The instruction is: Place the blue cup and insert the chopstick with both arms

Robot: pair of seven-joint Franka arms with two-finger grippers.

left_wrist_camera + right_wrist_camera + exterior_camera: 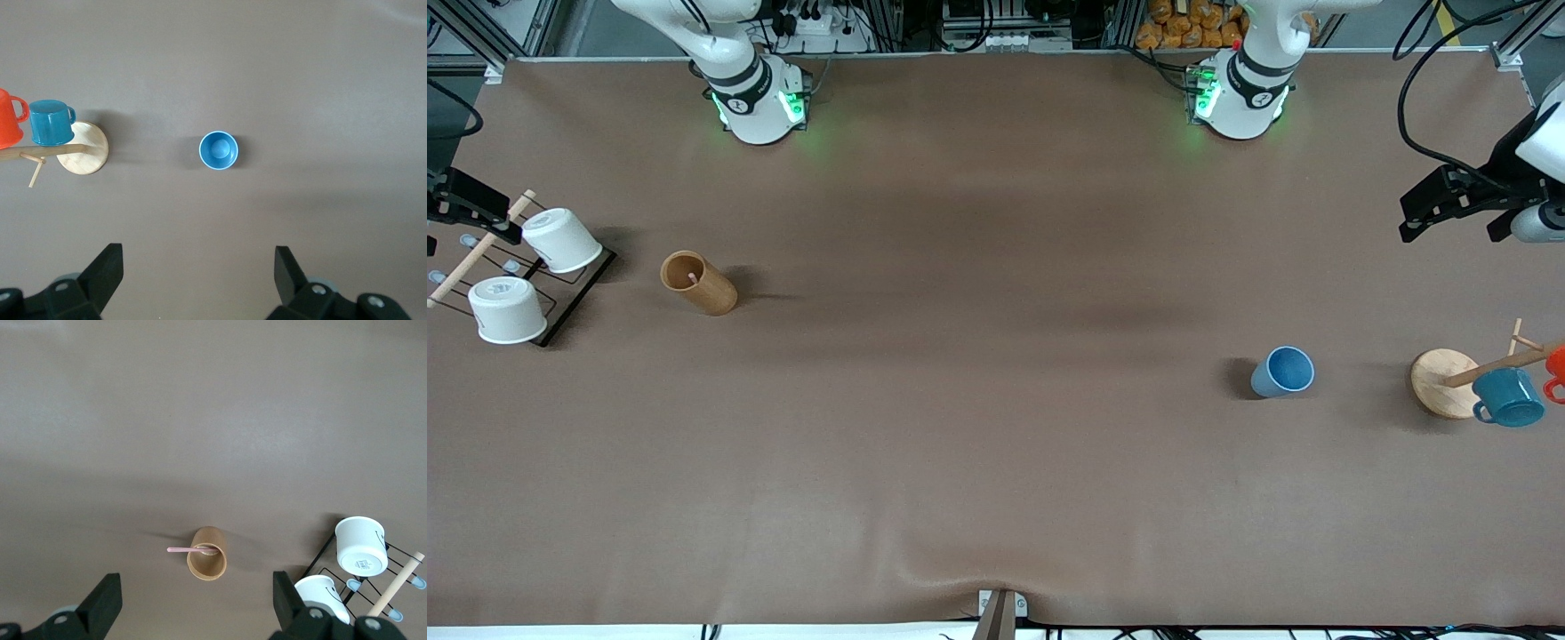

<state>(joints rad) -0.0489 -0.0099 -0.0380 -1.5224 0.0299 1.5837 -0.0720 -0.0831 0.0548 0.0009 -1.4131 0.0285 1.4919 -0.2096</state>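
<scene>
You have both grippers wide open and empty: left gripper (193, 280) high above the blue cup (1283, 372), right gripper (193, 603) above the wooden holder (698, 283) holding the chopstick (190, 549)

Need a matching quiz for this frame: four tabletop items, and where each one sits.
Items:
1. small light-blue tumbler cup
2. thin pale pink chopstick
3. dark teal handled mug
4. two white cups

Places:
A. hanging on the wooden peg stand with a round base
B. upside down on the black wire rack
C. standing in the tan wooden cylinder holder
D. upright alone on the brown table

Pairs: 1-D, 2-C, 3-A, 4-B
</scene>
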